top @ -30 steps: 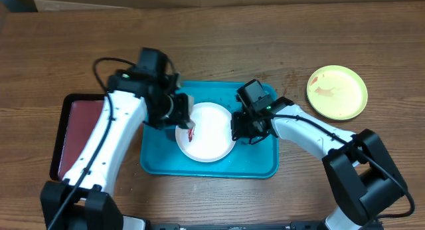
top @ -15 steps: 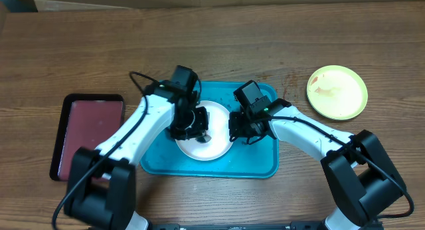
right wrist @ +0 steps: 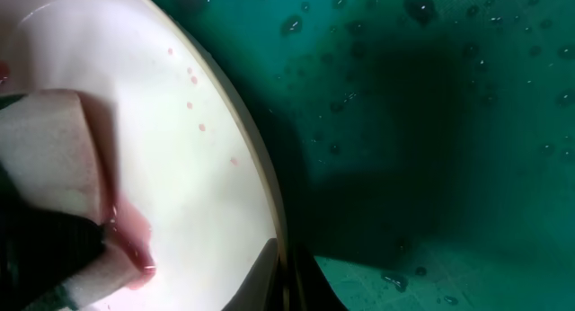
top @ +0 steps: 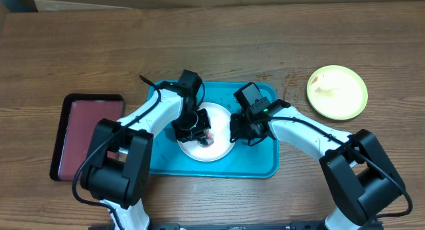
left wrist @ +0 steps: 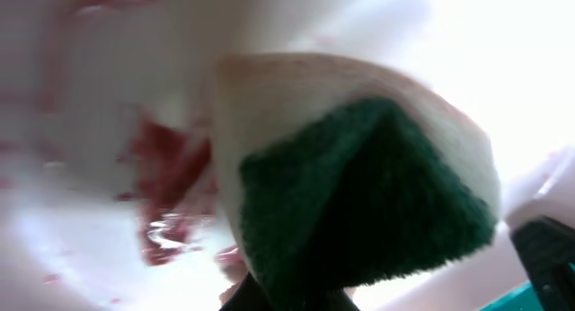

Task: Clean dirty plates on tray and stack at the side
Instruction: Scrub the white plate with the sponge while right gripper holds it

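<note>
The white plate (top: pixel 218 149) lies in the turquoise tray (top: pixel 255 165). My left gripper (top: pixel 198 131) is shut on a sponge (left wrist: pixel 359 194) with a green scouring face, pressed onto the plate (left wrist: pixel 63 248) beside a reddish smear (left wrist: pixel 166 167). My right gripper (top: pixel 234 133) is shut on the plate's right rim (right wrist: pixel 274 212); its fingers (right wrist: pixel 287 279) pinch the edge, and the sponge (right wrist: pixel 54 158) shows at the left. The lime green plate (top: pixel 337 92), with a small smear, sits on the table at the far right. The light blue plate is out of view.
A smaller dark red tray with a black rim (top: pixel 86 133) lies on the wooden table at the left. The turquoise tray floor (right wrist: pixel 431 122) is wet with droplets. Cardboard runs along the table's back edge.
My left arm has swung right and in over the white plate, bringing the sponge from its left edge onto its middle. The right gripper has stayed on the rim.
</note>
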